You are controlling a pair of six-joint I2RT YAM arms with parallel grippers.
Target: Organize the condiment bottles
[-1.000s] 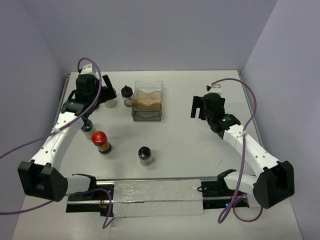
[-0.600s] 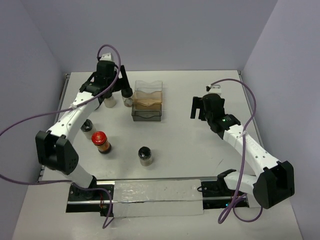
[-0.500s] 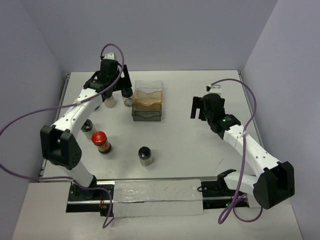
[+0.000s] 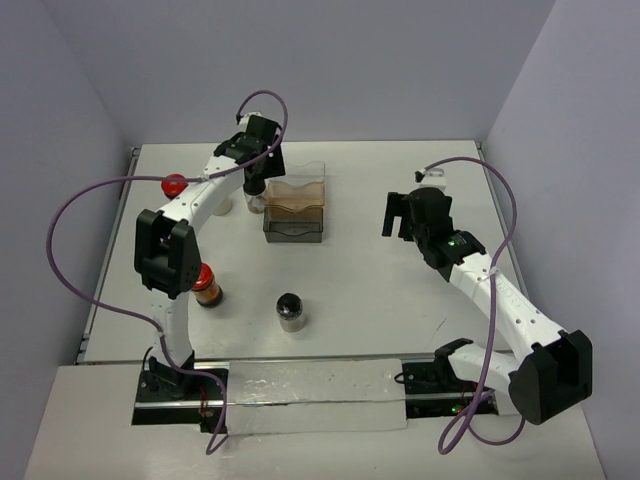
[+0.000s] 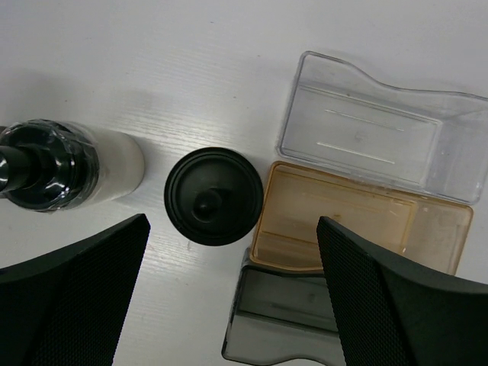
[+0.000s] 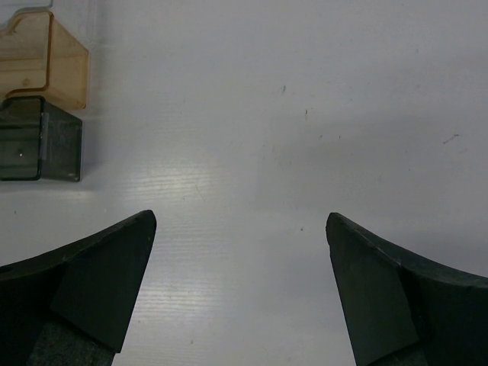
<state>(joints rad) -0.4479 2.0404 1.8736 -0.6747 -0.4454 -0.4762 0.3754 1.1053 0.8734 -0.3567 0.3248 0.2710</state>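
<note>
My left gripper is open and empty, hovering above a black-capped bottle that stands just left of the trays. In the left wrist view this cap lies ahead of the gripper, with a second pale black-capped bottle to its left. A red-capped bottle stands at the back left. Another red-capped bottle is partly hidden behind the left arm. A black-capped bottle stands in the front middle. My right gripper is open and empty over bare table.
A clear tray, an orange tray and a grey tray sit in a row at the back middle. The orange and grey trays show at the right wrist view's left edge. The left arm spans the left side.
My left arm has swung right along the back, from the left bottles to above the black-capped bottle by the trays. The back-left red-capped bottle is now uncovered. The right arm has not moved.
</note>
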